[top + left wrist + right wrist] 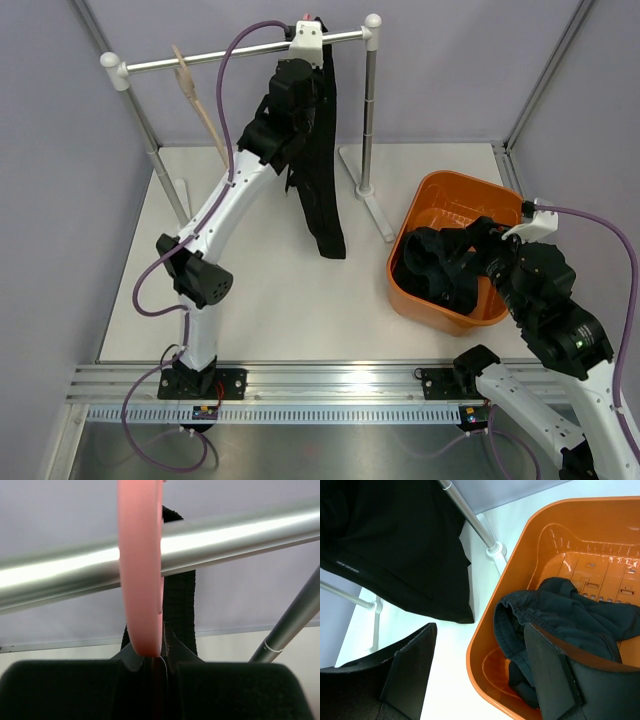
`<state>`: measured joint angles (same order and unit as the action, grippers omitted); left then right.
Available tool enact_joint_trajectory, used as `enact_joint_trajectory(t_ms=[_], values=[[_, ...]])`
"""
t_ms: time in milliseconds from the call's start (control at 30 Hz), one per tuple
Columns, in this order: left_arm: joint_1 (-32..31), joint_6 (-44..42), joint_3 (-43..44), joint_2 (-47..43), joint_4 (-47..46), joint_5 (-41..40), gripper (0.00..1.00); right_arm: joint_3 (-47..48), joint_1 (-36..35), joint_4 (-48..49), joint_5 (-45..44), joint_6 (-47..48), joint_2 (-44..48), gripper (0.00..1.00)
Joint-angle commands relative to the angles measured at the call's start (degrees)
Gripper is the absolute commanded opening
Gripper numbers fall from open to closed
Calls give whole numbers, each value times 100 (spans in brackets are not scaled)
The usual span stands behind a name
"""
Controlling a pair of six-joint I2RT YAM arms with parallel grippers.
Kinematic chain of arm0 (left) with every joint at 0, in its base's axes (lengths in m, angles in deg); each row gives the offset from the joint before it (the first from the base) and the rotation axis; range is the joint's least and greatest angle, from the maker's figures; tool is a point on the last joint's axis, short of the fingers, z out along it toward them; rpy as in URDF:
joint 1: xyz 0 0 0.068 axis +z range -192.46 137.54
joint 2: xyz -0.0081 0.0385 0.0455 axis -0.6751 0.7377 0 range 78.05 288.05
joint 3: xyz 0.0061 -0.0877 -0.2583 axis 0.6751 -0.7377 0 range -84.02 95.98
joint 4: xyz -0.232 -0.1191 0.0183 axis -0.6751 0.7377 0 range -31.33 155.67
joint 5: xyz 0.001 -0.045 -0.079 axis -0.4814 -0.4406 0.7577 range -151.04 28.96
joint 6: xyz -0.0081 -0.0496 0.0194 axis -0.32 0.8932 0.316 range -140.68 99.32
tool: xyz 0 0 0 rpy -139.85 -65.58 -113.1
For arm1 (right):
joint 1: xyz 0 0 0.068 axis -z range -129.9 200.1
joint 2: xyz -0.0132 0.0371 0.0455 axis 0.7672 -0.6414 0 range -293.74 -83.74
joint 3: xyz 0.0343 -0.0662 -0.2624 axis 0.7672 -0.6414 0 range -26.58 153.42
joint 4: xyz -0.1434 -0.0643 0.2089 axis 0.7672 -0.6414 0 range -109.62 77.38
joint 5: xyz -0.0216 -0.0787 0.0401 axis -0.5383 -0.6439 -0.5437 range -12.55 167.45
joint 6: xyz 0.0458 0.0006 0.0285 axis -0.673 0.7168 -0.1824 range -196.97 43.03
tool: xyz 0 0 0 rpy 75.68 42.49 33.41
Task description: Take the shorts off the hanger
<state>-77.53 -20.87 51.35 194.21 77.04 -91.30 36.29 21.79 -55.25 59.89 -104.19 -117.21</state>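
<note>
Pink hanger [140, 580] on steel rail [235, 532] — left fingers [60, 690] pinch it; right fingers [410, 670] spread over orange basket [482, 645].

- We take this for a robotics lab cell, not a home or a shop.
- Plain grey walls [60, 150] and bare metal frame posts [545, 80] box in a white table [280, 300].
- A left arm [225, 205] and a right arm [560, 320] are bolted to a slotted rail [330, 378], with purple cables [262, 25] running loose.
- A tube rack [150, 65], shorts [325, 180] and an orange basket [440, 180] are laid out like test props.
</note>
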Motion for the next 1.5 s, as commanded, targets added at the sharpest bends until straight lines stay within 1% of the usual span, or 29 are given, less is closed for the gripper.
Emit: enact_joint_trajectory(t_ms=[0, 133, 300, 400, 500, 800, 900, 933, 1000, 1133, 1167, 1233, 1267, 1300, 1367, 1400, 1467], values=[[18, -227, 244, -717, -405, 100, 0, -29, 37, 282, -177, 77, -54, 79], [18, -377, 244, -796, -282, 46, 0, -100, 37, 387, -213, 68, -54, 79], [18, -237, 209, -946, 385, 161, 0, -100, 37, 405, -248, 77, -98, 79], [18, -87, -97, -1208, 650, 292, 0, -91, 28, 466, -222, 86, -115, 79], [18, -16, -230, -1359, 939, 512, 0, -56, 37, 493, -204, 103, -212, 79], [18, -16, -143, -1781, 1994, 1268, 0, 67, 37, 572, -186, 235, -493, 80], [18, -8, -134, -1886, 2389, 1584, 0, 155, 37, 651, -125, 270, -633, 80], [18, 158, -160, -1921, 2582, 1785, 0, 216, 37, 668, -46, 261, -678, 80], [18, 203, -239, -2062, 2741, 1988, 0, 278, 37, 712, 51, 270, -818, 80], [18, 352, -721, -2448, 2988, 2690, 0, 489, 37, 809, 454, 331, -1090, 79], [9, 379, -1010, -2649, 2988, 2884, 0, 533, 37, 835, 542, 340, -1230, 78], [0, 484, -1319, -2887, 2927, 2991, 0, 664, 37, 844, 858, 402, -1398, 77], [-17, 510, -1494, -3001, 2883, 3191, 0, 717, 45, 853, 955, 402, -1494, 76], [-61, 546, -1844, -3124, 2857, 3367, 0, 761, 28, 870, 1070, 419, -1696, 76], [-149, 590, -2162, -3441, 2742, 3456, 0, 867, 28, 949, 1342, 455, -1881, 74], [-262, 599, -2460, -3538, 2707, 3500, 0, 893, 28, 1037, 1404, 455, -2039, 73], [-447, 599, -2673, -3749, 2645, 3492, 0, 964, -25, 1169, 1501, 446, -2294, 73]])
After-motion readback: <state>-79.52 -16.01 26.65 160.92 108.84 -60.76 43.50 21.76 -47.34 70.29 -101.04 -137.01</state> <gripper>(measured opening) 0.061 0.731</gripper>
